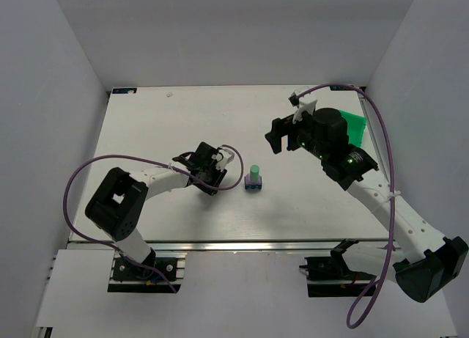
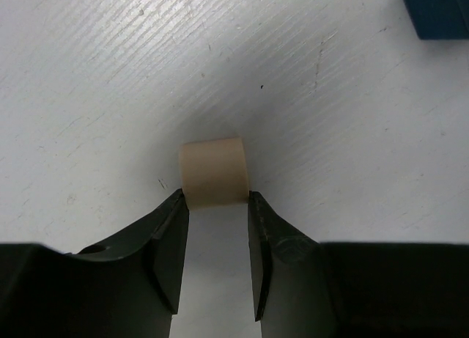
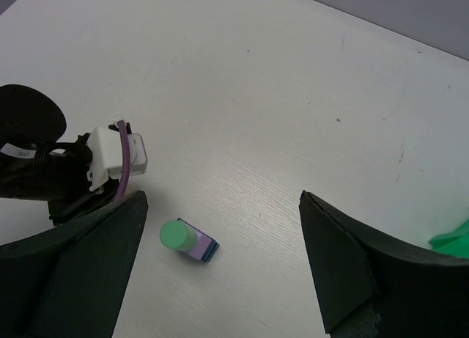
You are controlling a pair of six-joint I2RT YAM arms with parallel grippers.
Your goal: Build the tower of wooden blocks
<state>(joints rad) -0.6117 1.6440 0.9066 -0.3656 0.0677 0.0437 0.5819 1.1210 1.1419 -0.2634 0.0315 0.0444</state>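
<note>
The wood block tower [image 1: 253, 178] stands mid-table: a mint green cylinder on a lilac block on a dark blue block. The right wrist view shows the tower [image 3: 187, 240] from above. My left gripper [image 1: 212, 178] is just left of it, shut on a cream block [image 2: 213, 173] held between the tips of my left gripper [image 2: 216, 199], low over the table. A corner of the dark blue block [image 2: 440, 12] shows at the upper right. My right gripper [image 1: 282, 140] hangs high to the tower's right. The jaws of my right gripper [image 3: 221, 195] are open and empty.
A bright green bin [image 1: 355, 125] sits at the table's right edge, partly behind the right arm, and the bin [image 3: 454, 239] also peeks in at the right of the right wrist view. White walls close in the table on the left, back and right.
</note>
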